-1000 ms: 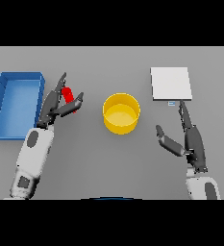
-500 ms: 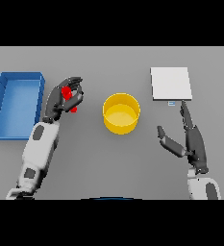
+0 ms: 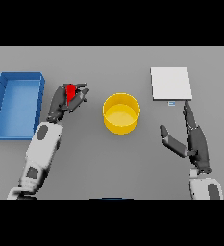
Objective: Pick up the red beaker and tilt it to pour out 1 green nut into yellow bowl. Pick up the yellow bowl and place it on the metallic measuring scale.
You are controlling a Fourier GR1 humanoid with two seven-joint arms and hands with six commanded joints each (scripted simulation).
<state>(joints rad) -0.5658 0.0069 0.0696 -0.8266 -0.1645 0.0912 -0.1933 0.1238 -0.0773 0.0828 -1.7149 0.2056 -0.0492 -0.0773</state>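
Blue tray [image 3: 18,77] sits at the far left of the grey table [image 3: 108,168], a shallow open box set slightly askew, with nothing visible inside it. Just to its right the left hand [image 3: 65,102] is raised over the table, its fingers and thumb curled round the red beaker [image 3: 71,91], of which only a small red patch shows between the dark fingers; whether the beaker is upright or tilted cannot be told, and no nut can be made out. The white and grey left arm runs down from the hand toward the lower left edge. Near the middle of the table, apart from the hand, stands the yellow bowl [image 3: 121,113], upright and open, its inside showing only yellow. Farther right and nearer the back lies the scale [image 3: 170,83], a flat pale square plate with a small label at its near edge. Below it the right hand [image 3: 192,139] hovers with fingers straight, pointing toward the scale, thumb spread out to the left, holding nothing.
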